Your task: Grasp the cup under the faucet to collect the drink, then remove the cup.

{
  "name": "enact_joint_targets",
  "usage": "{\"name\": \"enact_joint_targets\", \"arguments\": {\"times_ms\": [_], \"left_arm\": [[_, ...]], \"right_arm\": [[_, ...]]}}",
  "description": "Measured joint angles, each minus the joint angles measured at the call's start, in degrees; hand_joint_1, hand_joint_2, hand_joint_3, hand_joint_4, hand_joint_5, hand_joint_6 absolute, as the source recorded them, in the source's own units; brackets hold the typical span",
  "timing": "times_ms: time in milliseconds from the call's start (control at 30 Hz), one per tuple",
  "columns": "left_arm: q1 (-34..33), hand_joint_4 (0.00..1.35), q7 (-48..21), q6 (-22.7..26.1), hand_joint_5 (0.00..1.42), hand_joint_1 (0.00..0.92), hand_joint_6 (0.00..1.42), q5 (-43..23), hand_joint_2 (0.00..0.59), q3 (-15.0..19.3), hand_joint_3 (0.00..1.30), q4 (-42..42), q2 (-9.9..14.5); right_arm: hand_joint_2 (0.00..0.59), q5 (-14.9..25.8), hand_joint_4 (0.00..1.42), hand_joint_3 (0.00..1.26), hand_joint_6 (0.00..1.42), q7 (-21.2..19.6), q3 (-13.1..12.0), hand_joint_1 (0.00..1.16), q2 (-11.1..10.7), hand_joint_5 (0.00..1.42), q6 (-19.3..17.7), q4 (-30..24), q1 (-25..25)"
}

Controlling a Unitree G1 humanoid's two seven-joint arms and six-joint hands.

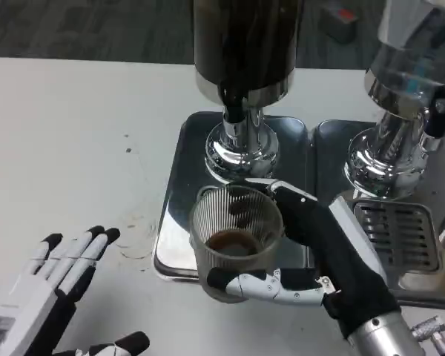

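Observation:
A clear ribbed cup (234,239) with a little dark drink at its bottom is held up over the steel tray's front edge, just in front of the dispenser's chrome base (241,148). The black faucet spout (235,109) hangs above and behind the cup. My right hand (311,256) grips the cup, fingers wrapped round its front and back. My left hand (59,285) hovers just above the white table at the lower left, fingers spread, holding nothing.
A second dispenser (400,141) stands at the right on its own tray with a slotted drip grate (397,233). The dark drink tank (245,41) rises above the faucet. A faint wet ring (137,241) marks the table left of the tray.

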Motion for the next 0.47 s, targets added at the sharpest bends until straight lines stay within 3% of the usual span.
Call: {"name": "enact_joint_targets", "arguments": {"times_ms": [467], "left_arm": [[-0.20, 0.00, -0.70, 0.22, 0.09, 0.000, 0.00, -0.10, 0.105, 0.03, 0.07, 0.00, -0.12]], "right_arm": [[0.277, -0.02, 0.47, 0.48, 0.69, -0.15, 0.14, 0.95, 0.09, 0.46, 0.03, -0.31, 0.05]]}}
